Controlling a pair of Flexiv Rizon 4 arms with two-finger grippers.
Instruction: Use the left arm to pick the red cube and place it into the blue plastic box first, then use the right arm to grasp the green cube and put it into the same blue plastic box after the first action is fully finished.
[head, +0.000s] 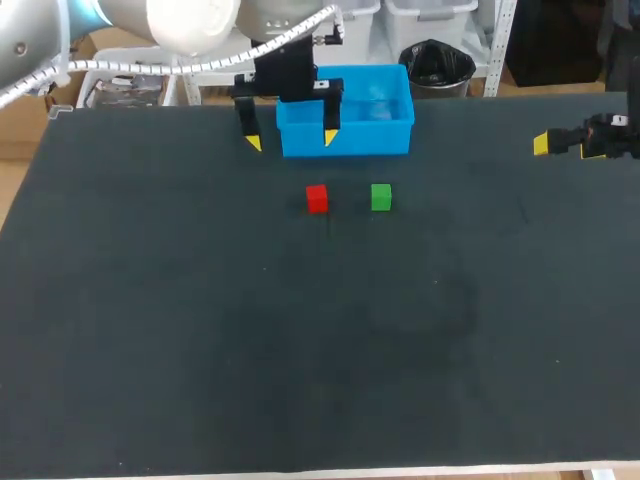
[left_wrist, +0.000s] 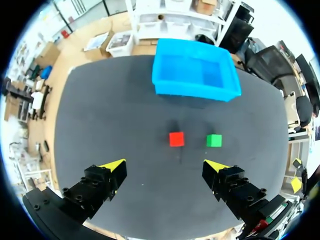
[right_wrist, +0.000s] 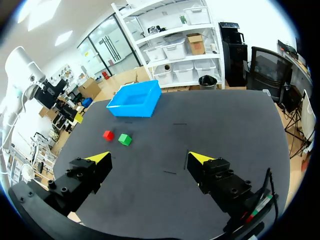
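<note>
Our left gripper (left_wrist: 165, 165) hangs high over the table (head: 200, 350), fingers spread wide, nothing in them. The right gripper (right_wrist: 150, 158) is parked out at the table's three o'clock edge, also wide and empty.

Ahead of the left fingers, dead on twelve o'clock, sits the red cube (left_wrist: 176, 139), flat on the table. The green cube (left_wrist: 214, 140) is near it at its three o'clock, with a clear gap between them. Farther out at twelve o'clock stands the box (left_wrist: 195, 92), nothing in it.

We reckon the red cube is light and stiff: a small solid block, nothing to crush, though its smooth faces could slip under a skewed pinch. We'd take it on two opposite flat sides, squarely and about halfway down. Best to bracket it six to twelve, so no finger drops into the gap on the green side.
</note>
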